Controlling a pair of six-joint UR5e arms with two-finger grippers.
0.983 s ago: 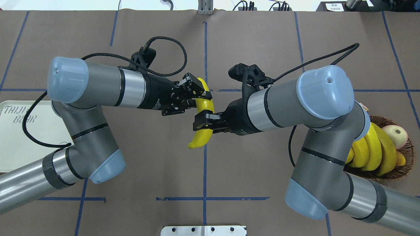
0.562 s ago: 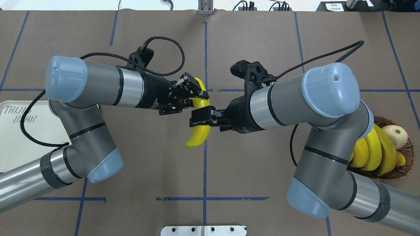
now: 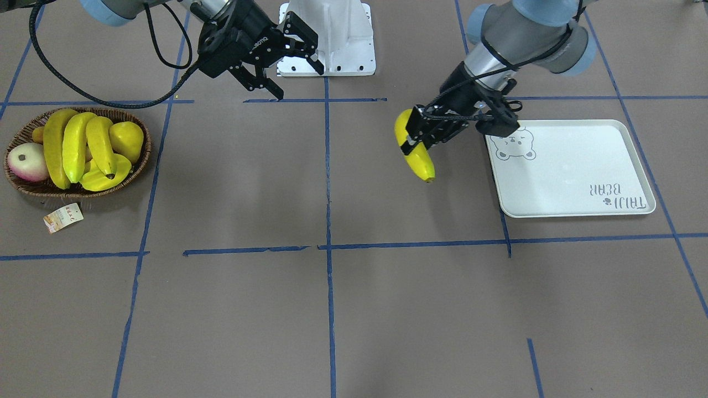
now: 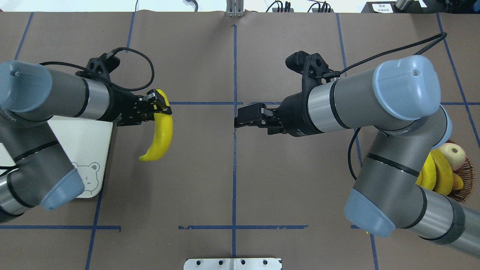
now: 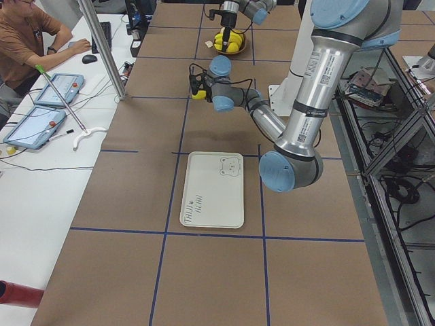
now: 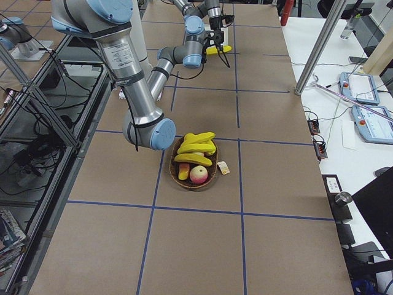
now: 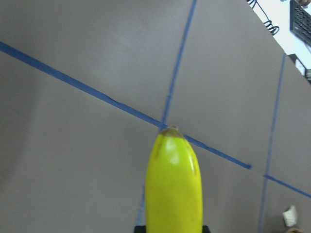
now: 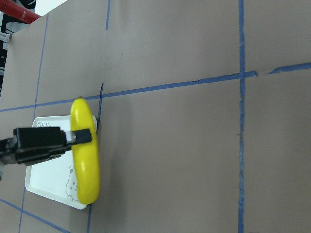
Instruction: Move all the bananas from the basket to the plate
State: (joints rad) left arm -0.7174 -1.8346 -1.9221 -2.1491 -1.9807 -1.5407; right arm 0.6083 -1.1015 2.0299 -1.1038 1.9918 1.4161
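Note:
My left gripper is shut on the top end of one yellow banana, which hangs above the table just beside the plate. The front-facing view shows that banana next to the bear-print corner of the plate; it fills the lower left wrist view too. My right gripper stands open and holds nothing, near the table's centre line. Three more bananas lie in the wicker basket, which my right arm partly hides in the overhead view.
The basket also holds an apple, a plump yellow fruit and a starfruit; a paper tag lies in front of it. Blue tape lines cross the brown table. A person sits at a side desk.
The right gripper let go of the banana and drew back toward its own side. The left arm carried the banana away from the centre to beside the plate.

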